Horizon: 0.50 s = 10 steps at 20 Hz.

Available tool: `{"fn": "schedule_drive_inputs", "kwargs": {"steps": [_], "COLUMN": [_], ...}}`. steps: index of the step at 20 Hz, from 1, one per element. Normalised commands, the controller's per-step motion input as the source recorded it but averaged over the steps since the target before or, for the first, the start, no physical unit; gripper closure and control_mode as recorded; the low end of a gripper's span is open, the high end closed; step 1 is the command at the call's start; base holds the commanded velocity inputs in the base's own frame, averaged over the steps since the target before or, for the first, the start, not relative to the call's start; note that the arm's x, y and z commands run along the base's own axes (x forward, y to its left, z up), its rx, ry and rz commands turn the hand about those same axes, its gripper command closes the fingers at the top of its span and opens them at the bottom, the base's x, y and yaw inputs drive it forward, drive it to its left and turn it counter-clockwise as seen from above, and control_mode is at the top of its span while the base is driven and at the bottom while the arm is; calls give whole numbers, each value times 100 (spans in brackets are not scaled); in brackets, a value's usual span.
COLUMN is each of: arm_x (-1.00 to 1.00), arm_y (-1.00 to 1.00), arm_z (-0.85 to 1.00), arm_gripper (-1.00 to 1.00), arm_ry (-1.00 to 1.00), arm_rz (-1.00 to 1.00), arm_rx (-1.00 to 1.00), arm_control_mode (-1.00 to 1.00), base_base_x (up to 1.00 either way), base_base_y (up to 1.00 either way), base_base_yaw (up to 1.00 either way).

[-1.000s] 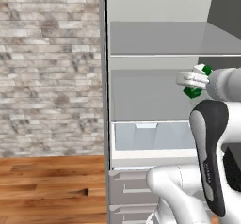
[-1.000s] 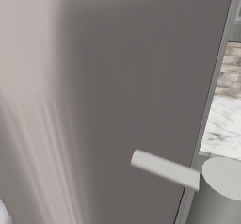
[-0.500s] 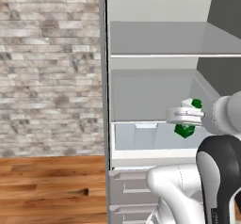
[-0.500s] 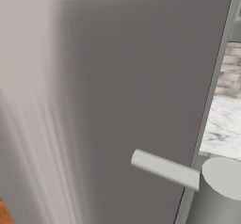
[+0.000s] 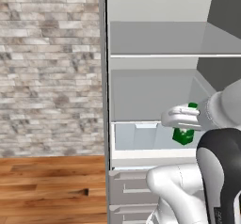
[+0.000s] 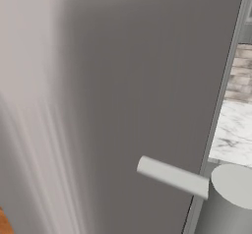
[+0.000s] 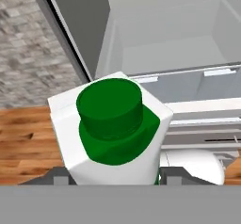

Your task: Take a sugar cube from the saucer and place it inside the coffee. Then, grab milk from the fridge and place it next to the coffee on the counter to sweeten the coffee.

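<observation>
We have the milk [image 7: 115, 133] clamped in the gripper [image 5: 184, 126], held just in front of the open fridge [image 5: 155, 77] at drawer level. Sugar step can't be judged from here. Left, by our read: carry it to the counter [image 6: 236, 134] beside the coffee. Carton is boxy white with a round green cap; fridge shelves are smooth and pale.

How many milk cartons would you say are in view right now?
1: the milk carton sits between the fingers, in front of the open fridge. Others may be hidden.
</observation>
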Motion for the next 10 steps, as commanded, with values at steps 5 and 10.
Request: {"fn": "schedule_drive_inputs", "kwargs": {"steps": [5,10], "arm_x": [-2,0], "arm_y": [6,0], "arm_z": [-3,0], "arm_gripper": [100,100], "arm_ry": [3,0], "arm_rz": [0,0], "arm_rx": [0,0], "arm_control_mode": [100,100], "base_base_x": [-22,-44], "base_base_y": [24,57], "base_base_yaw": [-4,-21]}}
